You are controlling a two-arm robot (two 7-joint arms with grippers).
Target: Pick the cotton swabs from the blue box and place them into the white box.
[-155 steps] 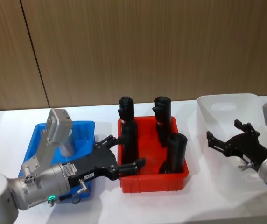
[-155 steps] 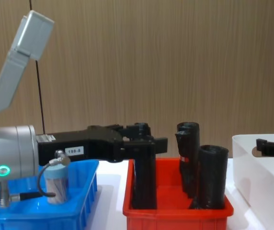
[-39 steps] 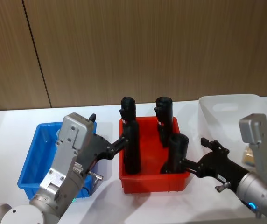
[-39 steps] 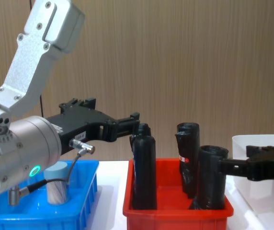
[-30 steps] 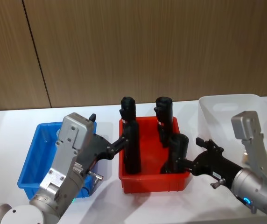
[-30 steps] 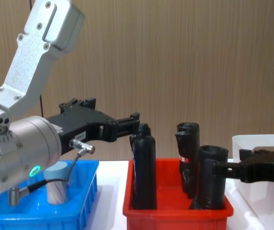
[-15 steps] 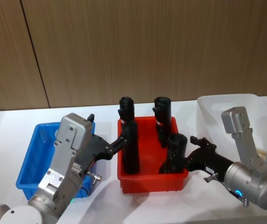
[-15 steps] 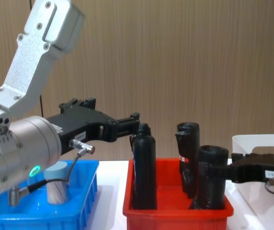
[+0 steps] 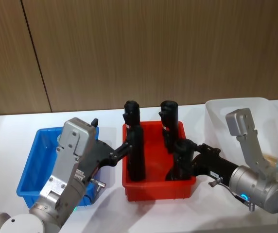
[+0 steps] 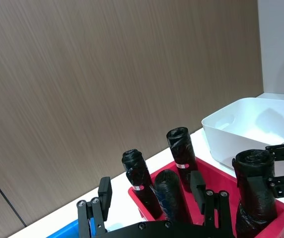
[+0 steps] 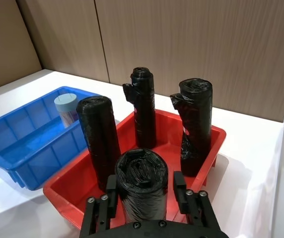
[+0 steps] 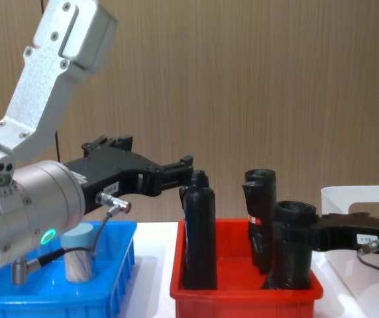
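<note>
The right tool (image 11: pixel 144 191) sits with its fingers spread on either side of a black wrapped roll (image 11: pixel 142 184) in the red plastic bin (image 9: pixel 158 187), not visibly clamped. The left tool (image 12: pixel 176 173), open, points level past the shallow blue ribbed box (image 12: pixel 63 291), where one clear lidded jar of cotton swabs (image 12: pixel 78 260) stands. The translucent white box (image 9: pixel 236 109) waits at the right. Next, I judge, the right tool will close on the black roll.

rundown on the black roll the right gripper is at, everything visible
The black roll is a cylinder of wrinkled, glossy black film, looking like rolled plastic bags, with a puckered top. It stands upright in the near right corner of the red bin, the shortest-looking of four. The right gripper has an open finger on either side of its upper part; contact cannot be told. Its base is hidden by the bin wall.
</note>
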